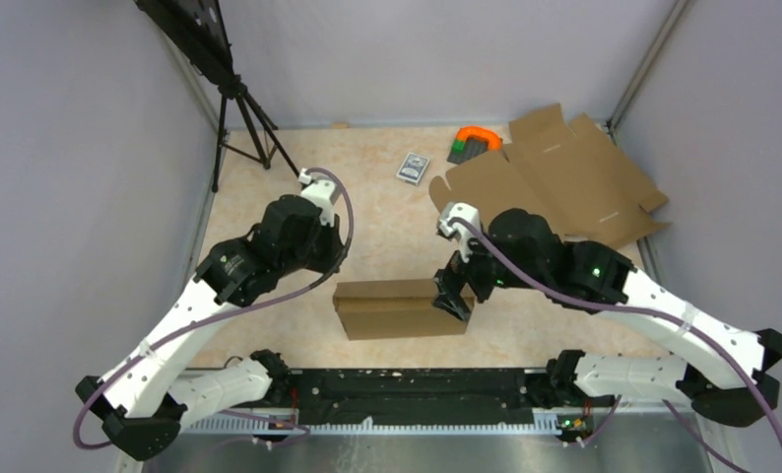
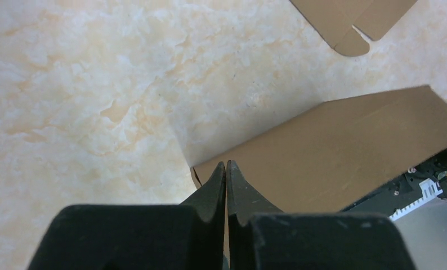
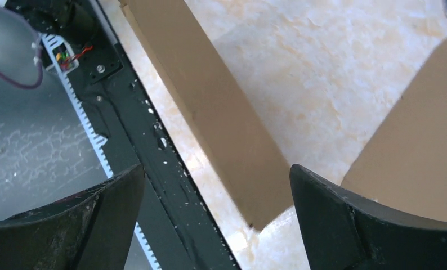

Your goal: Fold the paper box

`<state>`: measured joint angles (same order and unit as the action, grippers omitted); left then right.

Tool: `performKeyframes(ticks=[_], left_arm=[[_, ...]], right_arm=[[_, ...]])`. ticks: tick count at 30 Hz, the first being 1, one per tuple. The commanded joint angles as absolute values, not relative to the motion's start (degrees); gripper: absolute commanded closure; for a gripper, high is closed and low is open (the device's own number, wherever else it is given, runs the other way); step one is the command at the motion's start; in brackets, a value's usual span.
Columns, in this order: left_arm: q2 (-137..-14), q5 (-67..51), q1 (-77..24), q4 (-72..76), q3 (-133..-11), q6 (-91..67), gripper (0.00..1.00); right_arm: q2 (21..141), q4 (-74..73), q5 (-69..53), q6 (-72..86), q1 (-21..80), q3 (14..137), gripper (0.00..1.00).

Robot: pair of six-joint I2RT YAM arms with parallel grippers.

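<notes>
Your paper box sits folded into a shallow closed shape on the table, near its front edge and between the two arms. Your left gripper has its fingers pressed together, holding nothing, with the tips over the box's left corner. Your right gripper is spread wide and empty over the box's right end. A flat cardboard blank lies at the far right.

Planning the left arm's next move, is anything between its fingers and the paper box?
Nothing visible does. The left gripper, fingers shut, points right at the paper box's corner; the flat cardboard sheet lies apart beyond it.
</notes>
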<state>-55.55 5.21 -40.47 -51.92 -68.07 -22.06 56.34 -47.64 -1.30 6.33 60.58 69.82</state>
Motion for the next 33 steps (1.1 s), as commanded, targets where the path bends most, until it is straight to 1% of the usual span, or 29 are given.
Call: performKeyframes(ticks=[1, 6, 10, 15, 21, 27, 33], left_arm=[[-54.14, 6.10, -40.17, -51.85, -71.02, -20.89, 1.00], [-51.24, 4.47, -40.21, -54.33, -71.00, -21.65, 1.00], [-49.96, 3.52, -40.17, -55.14, -70.08, -22.13, 1.00], [-48.63, 4.17, -40.17, -55.10, -68.93, -22.30, 1.00], [-48.63, 4.84, -40.17, -56.33, -68.95, -22.07, 1.00], [-47.88, 6.43, -40.17, -56.43, -67.84, -21.64, 1.00], [-47.25, 7.63, -39.01, -54.65, -65.62, -20.90, 1.00]], right_arm=[[63.35, -44.27, -12.87, -4.32, 60.39, 74.32, 0.02], [68.81, -43.04, -18.29, -16.03, 60.75, 74.27, 0.02], [73.12, -42.62, -20.54, -18.83, 62.78, 74.49, 0.01], [78.57, -42.29, -13.69, -21.33, 65.10, 75.61, 0.01], [84.23, -42.35, -13.79, -23.21, 65.06, 77.82, 0.02], [87.26, -42.20, -11.63, -23.54, 65.11, 77.67, 0.09], [86.72, -40.99, -7.44, -23.58, 64.21, 77.07, 0.21]])
